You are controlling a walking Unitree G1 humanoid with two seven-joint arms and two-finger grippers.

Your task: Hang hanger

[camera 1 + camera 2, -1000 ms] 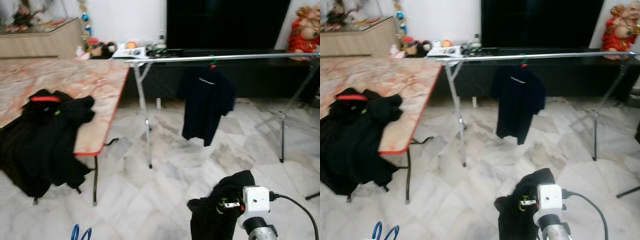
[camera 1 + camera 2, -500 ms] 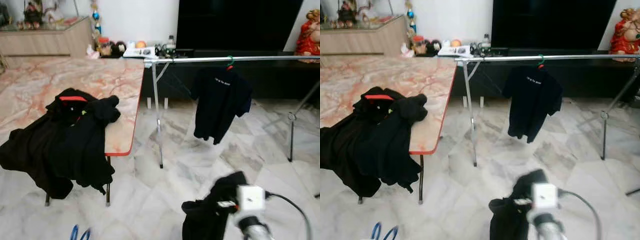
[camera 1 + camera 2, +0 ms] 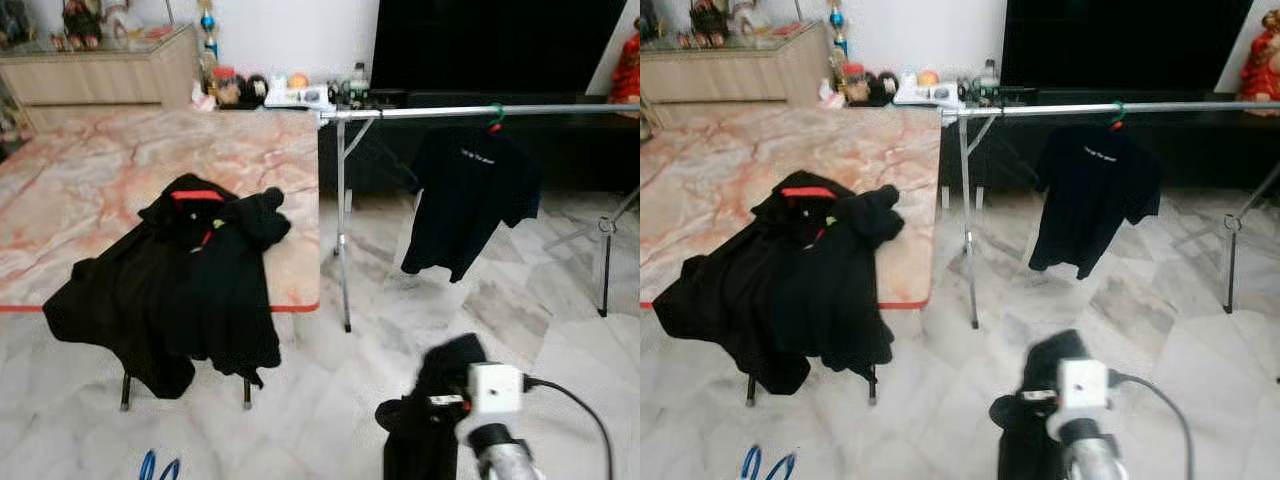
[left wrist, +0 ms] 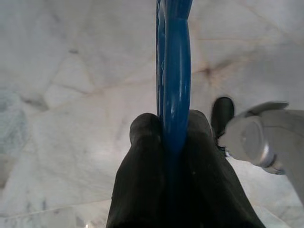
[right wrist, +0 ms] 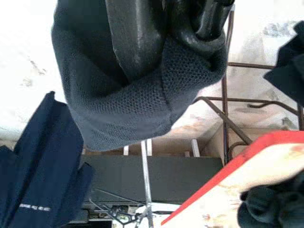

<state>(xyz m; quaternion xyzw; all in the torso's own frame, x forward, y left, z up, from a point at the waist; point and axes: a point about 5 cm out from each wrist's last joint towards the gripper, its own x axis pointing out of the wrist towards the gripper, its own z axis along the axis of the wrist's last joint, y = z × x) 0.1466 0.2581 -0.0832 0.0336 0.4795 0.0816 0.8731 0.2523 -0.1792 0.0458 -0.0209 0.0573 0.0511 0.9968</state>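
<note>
A blue hanger (image 4: 175,71) is clamped between the black fingers of my left gripper (image 4: 172,130), which is shut on it low over the marble floor; its blue loops peek in at the bottom left (image 3: 160,467). My right gripper (image 5: 175,19) is shut on a bunched dark garment (image 3: 432,420) that hangs from it at the lower right and covers the fingers. Ahead on the right runs a silver clothes rail (image 3: 470,111). One dark shirt (image 3: 470,200) hangs from it on a green hook (image 3: 494,113).
A marble-topped table (image 3: 100,160) with a red edge stands on the left. A pile of black clothes (image 3: 190,270) drapes over its front corner. The rail's leg (image 3: 344,250) stands beside the table. A black TV unit (image 3: 500,50) and a low cabinet (image 3: 100,75) line the back wall.
The camera has turned left: table, clothes pile and rail have slid right in the picture. Both grippers keep their hold and stay at the bottom of the view.
</note>
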